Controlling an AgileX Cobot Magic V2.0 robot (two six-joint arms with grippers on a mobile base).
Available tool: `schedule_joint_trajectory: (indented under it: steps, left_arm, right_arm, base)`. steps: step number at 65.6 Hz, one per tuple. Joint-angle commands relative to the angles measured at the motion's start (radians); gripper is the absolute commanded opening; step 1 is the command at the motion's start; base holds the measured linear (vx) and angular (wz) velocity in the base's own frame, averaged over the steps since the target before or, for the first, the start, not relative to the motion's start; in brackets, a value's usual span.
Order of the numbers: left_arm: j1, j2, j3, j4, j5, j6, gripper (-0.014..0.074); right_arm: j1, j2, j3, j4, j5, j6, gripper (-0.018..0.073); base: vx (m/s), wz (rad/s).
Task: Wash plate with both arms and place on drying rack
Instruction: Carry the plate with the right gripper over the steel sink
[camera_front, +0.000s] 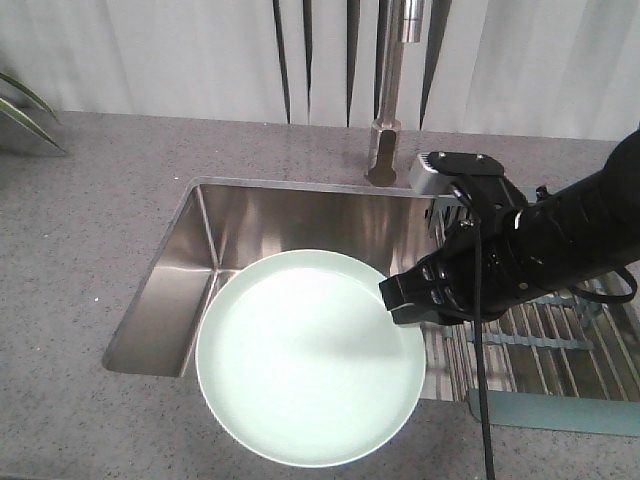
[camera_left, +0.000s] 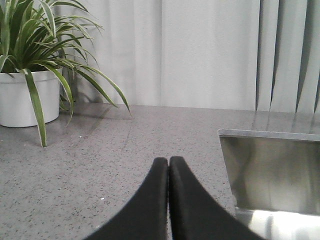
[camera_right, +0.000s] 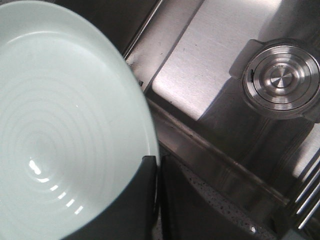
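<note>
Two arms on the rig, only one engaged.

Right hand (camera_front: 400, 298) reaches in from the right of the front view. It is pinched onto the right-hand rim of the plate (camera_front: 310, 360). The right wrist view shows the rim running between its fingers (camera_right: 135, 212), one on the plate's face and the other on the far side of the rim. The gap is no wider than the rim itself.

Plate: lower centre of the front view, face up. It overlaps the near left part of the sink (camera_front: 300, 215) and the desk (camera_front: 90, 220) in front of it. I judge it lifted clear of both, but contact underneath cannot be confirmed. The drying rack (camera_front: 560, 345) lies at the right edge of the frame, partly behind the arm.

Left hand (camera_left: 168, 162): fingers pressed together with nothing between them. It is over bare desk, with the sink edge at the right of its view and the potted plant (camera_left: 25, 75) at upper left. It does not appear in the front view.

Handling (judgement):
- The plate is stiff, glossy and probably brittle, with moderate weight for its span.
- A single rim pinch leaves most of the plate hanging out to one side, so it may twist or sag in the grip.
- Once wet it will be slippery.
- The best second hold is the opposite rim, at the left of the frame. The finger should go well over the raised lip, not onto the smooth centre.
</note>
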Motion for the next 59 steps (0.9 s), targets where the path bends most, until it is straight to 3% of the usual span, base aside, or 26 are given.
schedule_joint_trajectory:
  steps: [1, 59]
  left_arm:
    - [0.001, -0.014, -0.029, -0.01, -0.071, -0.005, -0.0006]
    - [0.001, -0.014, -0.029, -0.01, -0.071, -0.005, -0.0006]
  right_arm:
    - [-0.002, -0.034, -0.026, 0.032, -0.029, -0.007, -0.0001]
    - [-0.002, -0.034, -0.026, 0.032, -0.029, -0.007, -0.0001]
  base:
    - [0.06, -0.07]
    - [0.06, -0.05]
